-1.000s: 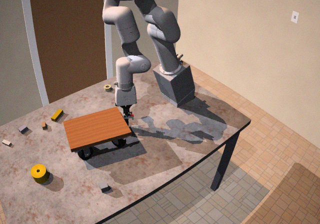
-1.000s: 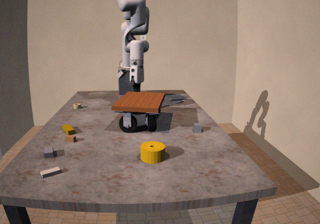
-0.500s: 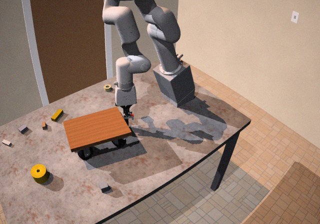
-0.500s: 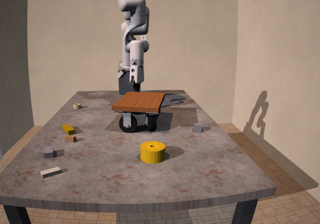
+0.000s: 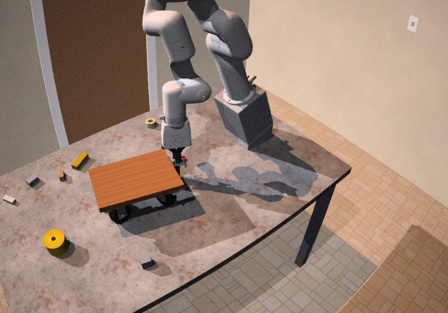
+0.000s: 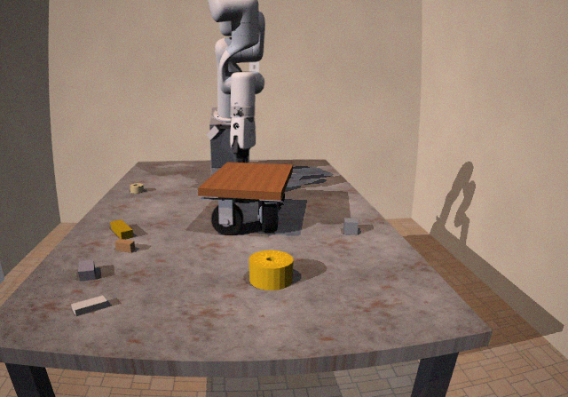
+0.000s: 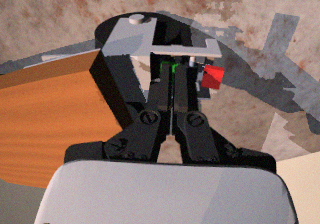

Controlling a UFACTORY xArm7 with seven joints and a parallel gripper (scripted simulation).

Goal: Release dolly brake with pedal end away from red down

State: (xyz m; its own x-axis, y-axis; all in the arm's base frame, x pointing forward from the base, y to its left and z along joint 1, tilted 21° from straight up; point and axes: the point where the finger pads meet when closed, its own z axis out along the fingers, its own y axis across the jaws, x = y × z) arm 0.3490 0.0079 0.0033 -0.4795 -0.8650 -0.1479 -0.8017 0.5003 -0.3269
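The claw (image 7: 172,92) points straight down with its two fingers pressed together and nothing between them, likely so the joined tips can act as one narrow prod, not as a grasping tool. It sits at the dolly's (image 5: 135,177) far corner, the one nearest the arm's base (image 5: 248,120), just beyond the edge of the wooden deck.

Right under the fingertips is the brake pedal (image 7: 194,71) of that corner's caster. A small green mark shows between the tips, and the pedal's red end (image 7: 214,76) sticks out to one side. The tips appear to be over the end away from the red, the end that must go down (whether they touch it cannot be told). A vertical push there should rock the pedal without shoving the dolly sideways, which matters because the dolly has to end at rest where it began.

The dolly stands level on its black wheels (image 6: 227,220) near the middle of the table (image 5: 274,164). Small blocks, a yellow cylinder (image 6: 271,269) and a little ring (image 5: 151,122) lie scattered well apart from it.
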